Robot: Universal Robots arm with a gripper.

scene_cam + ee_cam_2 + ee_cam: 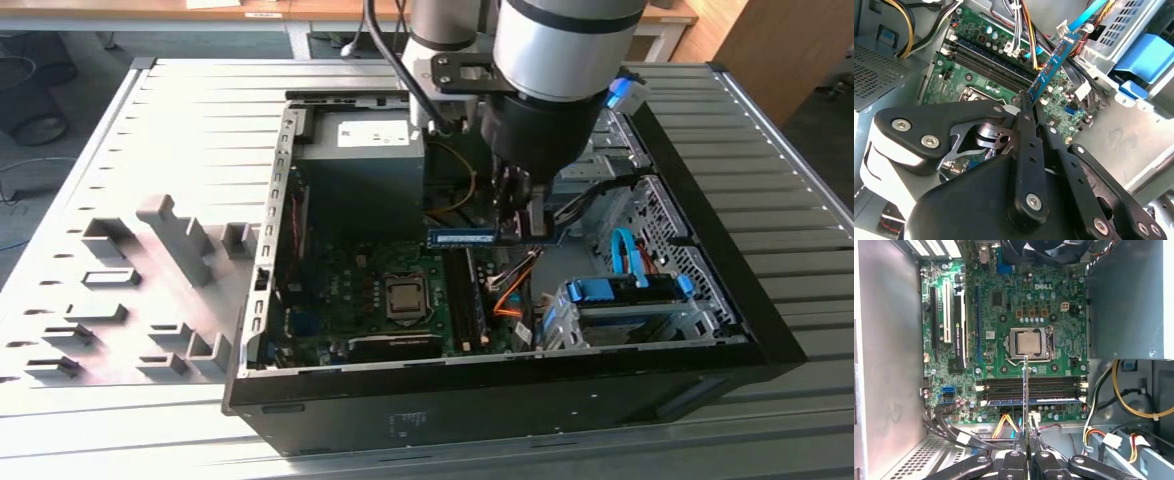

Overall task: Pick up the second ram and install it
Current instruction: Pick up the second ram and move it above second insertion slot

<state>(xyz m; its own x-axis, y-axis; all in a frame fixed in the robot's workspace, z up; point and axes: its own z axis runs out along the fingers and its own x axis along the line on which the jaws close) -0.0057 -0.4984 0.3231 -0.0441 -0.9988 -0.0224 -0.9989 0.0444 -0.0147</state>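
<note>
- The gripper hangs inside the open computer case, its fingers pinched onto the second ram near its middle.
- In the exterior view the ram is held in the air above the motherboard, lying roughly level, apart from the board and not seated in any slot.
- In the second wrist view the ram juts out past the fingertips, its dark chips showing, over the green board and a bundle of coloured cables.
- In the first wrist view the ram appears edge-on as a thin line rising from the gripper and crossing the long black memory slots.
- The slot farthest from the CPU socket appears to hold another memory stick.
- The grey power supply sits at one end of the case.
- Grey fixture blocks stand on the table at the exterior view's left of the case.
</note>
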